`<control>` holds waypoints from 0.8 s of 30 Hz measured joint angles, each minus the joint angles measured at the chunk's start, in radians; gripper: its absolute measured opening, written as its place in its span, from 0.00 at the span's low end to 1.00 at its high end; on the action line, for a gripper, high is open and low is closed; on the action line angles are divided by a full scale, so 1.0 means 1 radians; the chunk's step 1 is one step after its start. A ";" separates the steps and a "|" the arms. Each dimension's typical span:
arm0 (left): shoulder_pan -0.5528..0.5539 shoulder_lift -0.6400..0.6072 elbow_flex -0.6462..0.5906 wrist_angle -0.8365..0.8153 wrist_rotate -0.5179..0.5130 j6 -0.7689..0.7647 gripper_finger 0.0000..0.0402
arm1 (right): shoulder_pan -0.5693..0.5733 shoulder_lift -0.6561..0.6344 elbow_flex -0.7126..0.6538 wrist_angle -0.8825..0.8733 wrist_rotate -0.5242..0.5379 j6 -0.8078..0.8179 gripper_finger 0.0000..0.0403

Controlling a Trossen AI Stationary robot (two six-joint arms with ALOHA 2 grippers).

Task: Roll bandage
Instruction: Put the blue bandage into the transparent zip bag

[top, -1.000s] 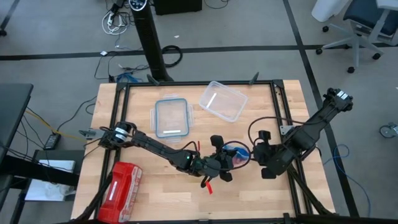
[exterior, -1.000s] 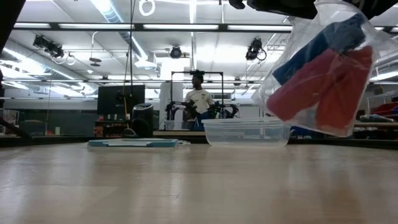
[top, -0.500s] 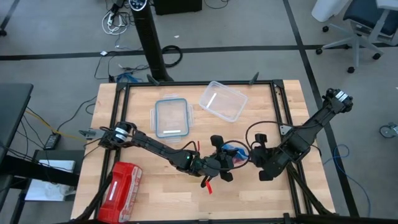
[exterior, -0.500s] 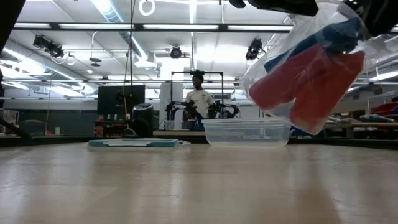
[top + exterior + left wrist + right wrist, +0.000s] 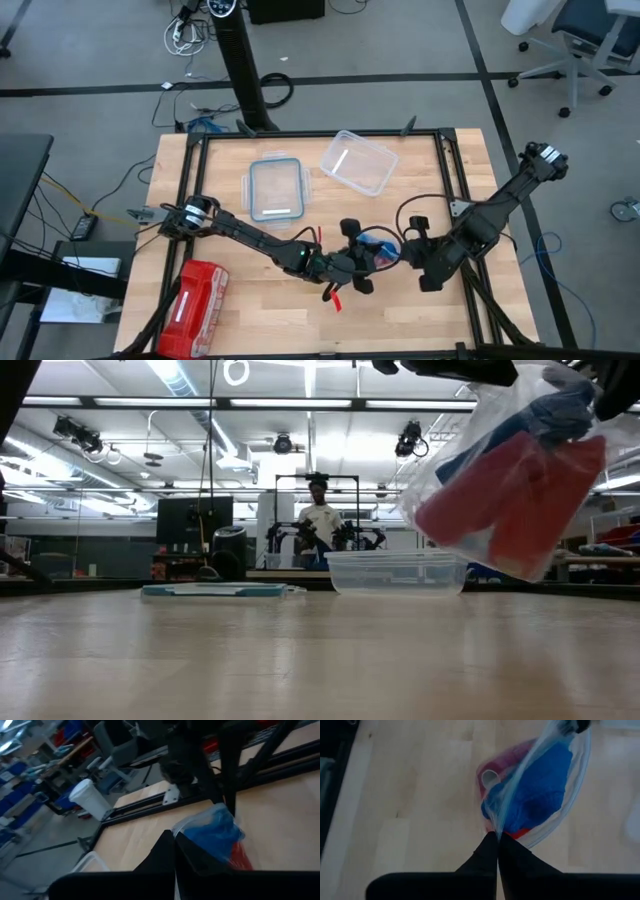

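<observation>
The bright blue fabric bandage [image 5: 542, 785] hangs inside a clear plastic bag [image 5: 510, 470] between the right gripper [image 5: 496, 839] and left gripper [image 5: 174, 840], each pinched shut on a bag edge.

Left hand [image 5: 368, 262] closed, right hand [image 5: 400, 252] closed, nearly meeting.

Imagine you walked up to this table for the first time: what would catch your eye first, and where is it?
First, a clear plastic bag hanging above the table's front middle, pinched between the left gripper and the right gripper, both shut on its film. Inside show the bright blue bandage and red-pink fabric rolls. Next, the red pouch at the front-left corner, and an open clear container with its lid beside it toward the back.
</observation>
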 joint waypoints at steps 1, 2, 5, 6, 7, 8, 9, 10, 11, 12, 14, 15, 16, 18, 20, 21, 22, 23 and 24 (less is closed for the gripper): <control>0.000 0.000 0.000 -0.006 0.021 -0.004 0.00 | -0.006 -0.004 0.000 -0.001 -0.018 -0.001 0.01; 0.000 0.000 0.000 -0.011 0.041 -0.009 0.00 | -0.013 -0.009 0.000 -0.003 -0.039 -0.001 0.01; 0.002 0.000 0.000 -0.031 0.106 -0.044 0.00 | -0.037 -0.021 0.000 -0.021 -0.104 -0.001 0.01; 0.005 0.000 0.000 -0.042 0.128 -0.055 0.00 | -0.044 -0.024 0.000 -0.030 -0.125 0.000 0.00; 0.006 0.000 0.000 -0.058 0.148 -0.073 0.00 | -0.053 -0.027 0.000 -0.037 -0.144 0.000 0.00; 0.008 0.000 0.000 -0.075 0.163 -0.095 0.00 | -0.063 -0.030 0.000 -0.043 -0.164 -0.001 0.00; 0.011 0.000 0.000 -0.095 0.178 -0.119 0.00 | -0.072 -0.031 0.000 -0.050 -0.186 -0.001 0.00; 0.014 0.000 0.000 -0.115 0.190 -0.141 0.00 | -0.082 -0.032 0.003 -0.058 -0.206 -0.001 0.00; 0.019 0.000 0.000 -0.130 0.210 -0.162 0.01 | -0.092 -0.031 0.011 -0.073 -0.223 -0.002 0.00; 0.023 0.000 0.000 -0.146 0.226 -0.180 0.01 | -0.098 -0.031 0.023 -0.092 -0.233 -0.004 0.00; 0.032 0.000 0.000 -0.167 0.246 -0.200 0.01 | -0.107 -0.031 0.050 -0.121 -0.247 -0.013 0.00; 0.035 0.000 0.000 -0.171 0.247 -0.203 0.01 | -0.109 -0.031 0.064 -0.134 -0.249 -0.020 0.00; 0.038 0.000 0.001 -0.170 0.247 -0.203 0.01 | -0.115 -0.031 0.076 -0.145 -0.259 -0.026 0.00; 0.040 -0.001 0.002 -0.160 0.248 -0.201 0.01 | -0.125 -0.029 0.100 -0.161 -0.300 -0.044 0.00; 0.042 -0.001 0.002 -0.152 0.250 -0.197 0.01 | -0.136 -0.024 0.120 -0.185 -0.315 -0.053 0.00; 0.044 -0.001 0.002 -0.149 0.250 -0.186 0.01 | -0.139 -0.023 0.130 -0.199 -0.316 -0.054 0.00; 0.045 -0.001 0.002 -0.148 0.250 -0.176 0.01 | -0.141 -0.023 0.139 -0.208 -0.315 -0.056 0.00; 0.045 -0.001 0.002 -0.145 0.250 -0.168 0.01 | -0.143 -0.024 0.146 -0.215 -0.316 -0.059 0.00; 0.045 -0.001 0.002 -0.143 0.249 -0.158 0.01 | -0.145 -0.024 0.151 -0.225 -0.317 -0.061 0.00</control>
